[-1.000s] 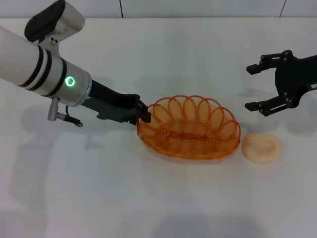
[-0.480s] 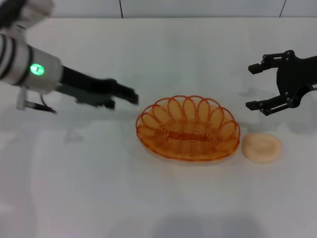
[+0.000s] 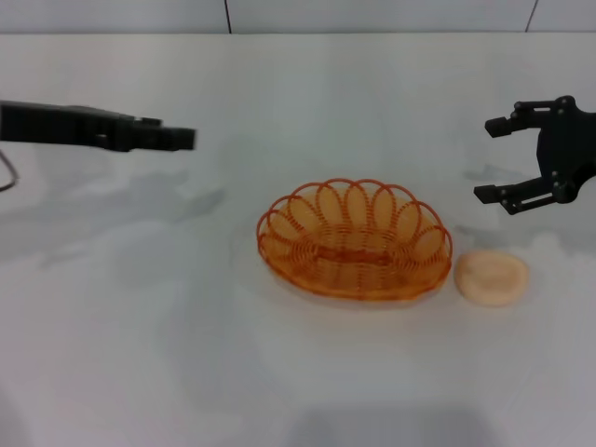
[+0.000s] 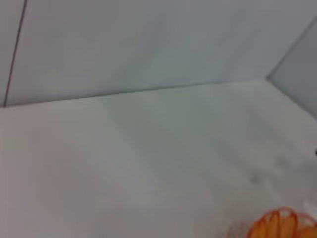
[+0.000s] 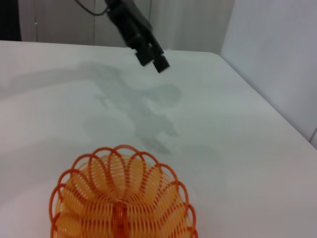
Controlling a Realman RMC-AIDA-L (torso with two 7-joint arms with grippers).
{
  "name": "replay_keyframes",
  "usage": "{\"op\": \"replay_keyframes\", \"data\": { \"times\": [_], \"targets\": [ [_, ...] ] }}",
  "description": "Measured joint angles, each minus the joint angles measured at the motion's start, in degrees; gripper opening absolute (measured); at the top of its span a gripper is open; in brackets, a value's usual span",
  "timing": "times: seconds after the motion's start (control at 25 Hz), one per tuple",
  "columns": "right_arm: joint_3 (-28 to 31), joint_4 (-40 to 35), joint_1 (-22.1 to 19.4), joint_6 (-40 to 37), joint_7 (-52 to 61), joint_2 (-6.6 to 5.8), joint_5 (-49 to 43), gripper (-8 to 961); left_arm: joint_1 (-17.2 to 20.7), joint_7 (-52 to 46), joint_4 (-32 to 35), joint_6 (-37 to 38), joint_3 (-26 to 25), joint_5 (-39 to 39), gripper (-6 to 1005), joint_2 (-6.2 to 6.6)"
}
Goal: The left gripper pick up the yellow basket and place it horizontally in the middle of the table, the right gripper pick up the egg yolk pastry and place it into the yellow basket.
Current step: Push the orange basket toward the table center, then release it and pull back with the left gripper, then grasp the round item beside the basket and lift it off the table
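Observation:
The yellow basket point(image 3: 354, 240) lies flat and horizontal on the white table point(image 3: 186, 354), near the middle. It also shows in the right wrist view point(image 5: 121, 198), and its rim shows in the left wrist view point(image 4: 285, 225). The egg yolk pastry point(image 3: 491, 277) lies on the table just right of the basket, almost touching it. My left gripper point(image 3: 179, 140) hangs above the table, far to the left of the basket, empty, with its jaws wide apart. It also shows in the right wrist view point(image 5: 152, 58). My right gripper point(image 3: 484, 160) is open and empty, above and behind the pastry.
A grey wall point(image 3: 372, 14) runs along the table's far edge. The table's right edge point(image 5: 277, 119) shows in the right wrist view. Nothing else stands on the table.
My left gripper has let go of the basket's left rim and drawn back to the left and up. The basket stays put. My right gripper has shifted slightly right.

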Motion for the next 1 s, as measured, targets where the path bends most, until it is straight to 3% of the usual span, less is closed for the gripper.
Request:
{"op": "replay_keyframes", "data": {
  "times": [0.16, 0.4, 0.48, 0.72, 1.0],
  "targets": [
    [0.5, -0.6, -0.7, -1.1, 1.4, 0.38, 0.0, 860, 1.1, 8.5, -1.0, 2.9, -0.1, -0.2, 743, 1.81],
    [0.9, -1.1, -1.2, -1.9, 3.4, 0.42, 0.1, 859, 3.0, 18.4, 1.0, 10.4, -0.1, -0.2, 743, 1.8],
    [1.0, -1.1, -1.2, -2.2, 3.7, 0.44, 0.2, 859, 4.6, 22.1, 3.1, 12.6, -0.3, -0.7, 743, 0.86],
    [1.1, -1.8, -1.8, -4.5, 5.4, 0.6, 1.0, 858, 12.1, 35.4, 9.1, 13.6, -0.5, -0.9, 742, -3.55],
    [0.9, -4.1, -1.8, -6.6, 9.6, 0.03, -0.3, 857, 16.7, 45.0, 8.4, 12.0, -1.0, -1.7, 742, -5.44]
  ]
}}
